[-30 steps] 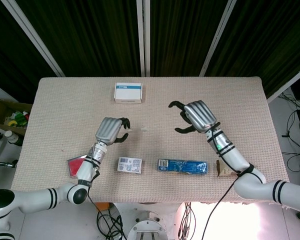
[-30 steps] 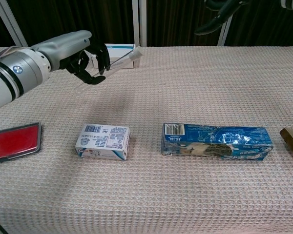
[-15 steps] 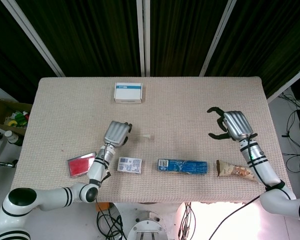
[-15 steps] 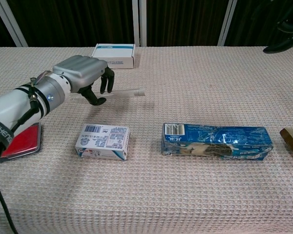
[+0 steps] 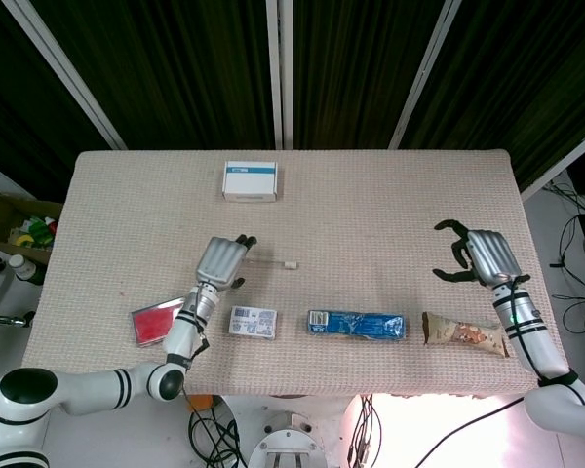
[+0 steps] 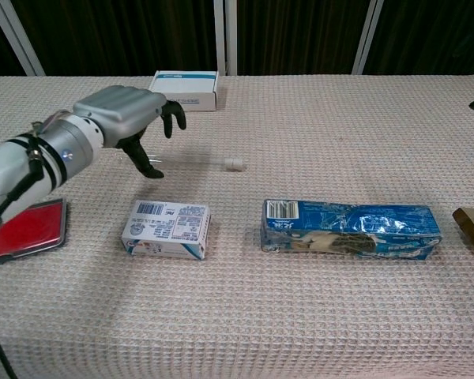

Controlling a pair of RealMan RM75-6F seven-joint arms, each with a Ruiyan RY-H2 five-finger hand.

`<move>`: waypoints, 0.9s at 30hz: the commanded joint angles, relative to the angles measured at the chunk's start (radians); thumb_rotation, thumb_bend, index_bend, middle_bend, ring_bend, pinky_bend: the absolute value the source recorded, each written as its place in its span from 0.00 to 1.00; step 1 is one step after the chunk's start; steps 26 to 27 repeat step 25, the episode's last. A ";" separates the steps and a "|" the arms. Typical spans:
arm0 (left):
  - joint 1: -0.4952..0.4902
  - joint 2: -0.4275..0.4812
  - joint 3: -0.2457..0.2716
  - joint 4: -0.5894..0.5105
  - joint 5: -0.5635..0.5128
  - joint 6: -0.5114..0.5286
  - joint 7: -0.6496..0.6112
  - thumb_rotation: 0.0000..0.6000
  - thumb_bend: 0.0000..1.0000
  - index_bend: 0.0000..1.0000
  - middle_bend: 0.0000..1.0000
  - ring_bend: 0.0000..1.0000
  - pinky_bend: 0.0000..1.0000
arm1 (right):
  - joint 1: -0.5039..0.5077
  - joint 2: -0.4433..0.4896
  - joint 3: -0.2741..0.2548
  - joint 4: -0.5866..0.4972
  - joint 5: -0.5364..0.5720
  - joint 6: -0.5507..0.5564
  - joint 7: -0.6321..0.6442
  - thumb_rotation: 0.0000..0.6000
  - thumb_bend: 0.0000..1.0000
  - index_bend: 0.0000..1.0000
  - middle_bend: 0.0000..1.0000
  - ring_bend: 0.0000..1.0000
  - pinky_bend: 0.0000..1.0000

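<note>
Hovering with fingers spread and empty, the left hand (image 6: 118, 118) sits just beside the clear tube (image 6: 197, 162), which lies flat on the tabletop (image 6: 316, 118), apparently let go. The right hand (image 5: 483, 255), fingers also apart and empty, hangs well apart near the snack cone (image 5: 463, 331).

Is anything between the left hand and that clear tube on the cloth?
Nothing visible. The left hand hovers right at one end of the clear tube, which lies flat on the table; the small white carton sits nearer the camera, off that line.
</note>
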 commanded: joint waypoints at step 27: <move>0.700 0.688 0.273 -0.357 0.435 0.572 -0.564 1.00 0.05 0.26 0.21 0.14 0.18 | -0.341 0.128 -0.103 -0.135 -0.168 0.375 -0.082 1.00 0.18 0.00 0.06 0.00 0.02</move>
